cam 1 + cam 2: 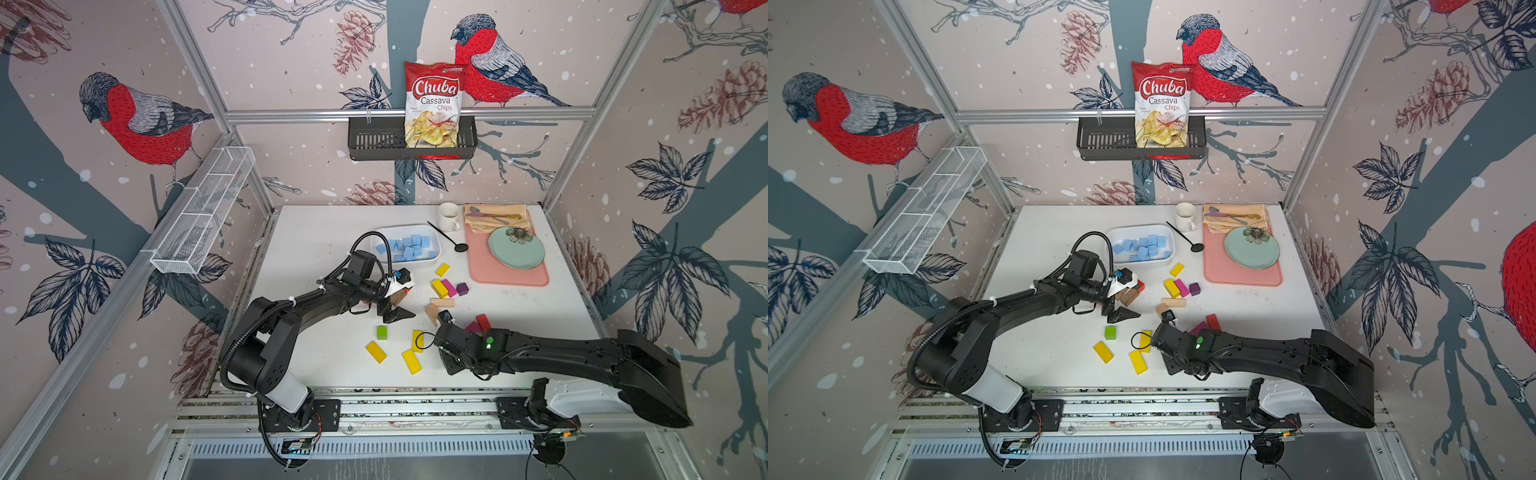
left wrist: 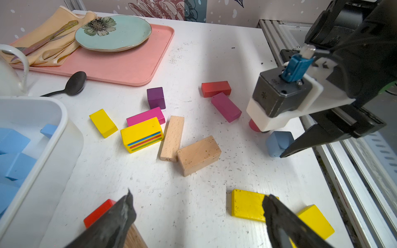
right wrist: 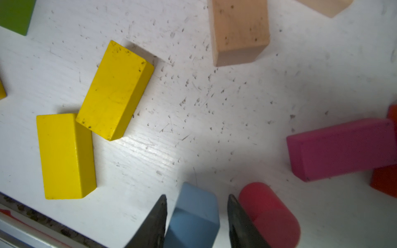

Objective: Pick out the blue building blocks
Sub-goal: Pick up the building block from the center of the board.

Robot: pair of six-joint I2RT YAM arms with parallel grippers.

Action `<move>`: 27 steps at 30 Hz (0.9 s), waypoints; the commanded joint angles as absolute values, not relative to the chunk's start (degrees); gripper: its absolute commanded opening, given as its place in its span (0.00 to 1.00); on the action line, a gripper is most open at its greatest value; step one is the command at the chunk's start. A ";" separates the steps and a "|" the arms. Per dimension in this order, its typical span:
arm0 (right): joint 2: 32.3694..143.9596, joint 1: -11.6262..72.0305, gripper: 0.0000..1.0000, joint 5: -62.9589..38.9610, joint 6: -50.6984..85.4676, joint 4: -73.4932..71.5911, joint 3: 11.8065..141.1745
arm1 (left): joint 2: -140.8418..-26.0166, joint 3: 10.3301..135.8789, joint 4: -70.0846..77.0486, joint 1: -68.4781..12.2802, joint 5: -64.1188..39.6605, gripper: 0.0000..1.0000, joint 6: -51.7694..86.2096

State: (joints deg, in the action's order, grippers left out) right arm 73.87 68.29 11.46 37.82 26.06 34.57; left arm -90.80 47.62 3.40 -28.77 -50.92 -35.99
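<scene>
From my station I see the right gripper (image 3: 197, 196) lowered at about 5 o'clock from the middle of the white worktop (image 1: 324, 249). Its two dark fingers (image 3: 154, 221) bracket a single matte sky-blue cube (image 3: 193, 216) that sits on the worktop. One finger looks to be against the cube's side while a thin dark sliver shows at the other, so I cannot tell whether this gripper has clamped it or only straddles it. The right arm hides that cube in both top views. A short red cylinder (image 3: 268, 212) lies just beside the cube, outside one finger, and a magenta rectangular bar (image 3: 341, 148) lies near, with two yellow rectangular bars (image 3: 116, 90) touching each other a little further off. The rest of the sky-blue blocks (image 1: 409, 247), cubes and short bars, are heaped in a white plastic tub (image 1: 435, 237) at 12 o'clock on the worktop, visible in both top views. The left gripper (image 2: 197, 194) is spread wide open, gripping nothing, at roughly 9 o'clock of the worktop's middle and 6 o'clock of the tub, with a small red block (image 2: 97, 211) under one of its fingers. At 2 o'clock a flat pink tray (image 1: 498, 274) carries a mint-green plate with a flower print (image 1: 517, 251)
</scene>
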 commanded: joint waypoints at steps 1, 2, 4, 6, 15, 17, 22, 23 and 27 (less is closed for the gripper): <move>74.22 68.38 0.43 10.99 38.50 26.58 34.54 | -91.04 48.08 2.99 -28.83 -51.61 0.96 -37.35; 74.31 68.38 0.41 10.84 38.45 26.54 34.54 | -91.04 48.08 2.89 -28.83 -51.54 0.96 -37.35; 74.53 68.38 0.39 10.72 38.41 26.48 34.50 | -91.05 48.16 2.83 -28.83 -51.45 0.96 -37.35; 74.89 68.38 0.37 10.65 38.32 26.48 34.54 | -91.04 48.16 2.89 -28.83 -51.42 0.96 -37.35; 75.08 68.30 0.24 11.31 38.08 25.82 34.56 | -91.04 48.25 3.05 -28.92 -51.20 0.96 -37.18; 74.80 68.08 0.22 11.73 37.80 25.43 34.79 | -90.93 48.17 3.39 -28.92 -50.84 0.96 -36.93; 73.08 65.19 0.19 12.21 36.12 24.42 35.92 | -90.10 47.50 4.91 -28.91 -50.12 0.96 -35.76; 72.52 64.06 0.18 12.23 35.49 24.02 36.22 | -89.71 47.02 6.14 -28.92 -49.57 0.96 -35.13; 70.04 58.55 0.17 10.96 32.20 21.91 37.49 | -87.55 44.74 11.16 -28.76 -46.46 0.96 -32.26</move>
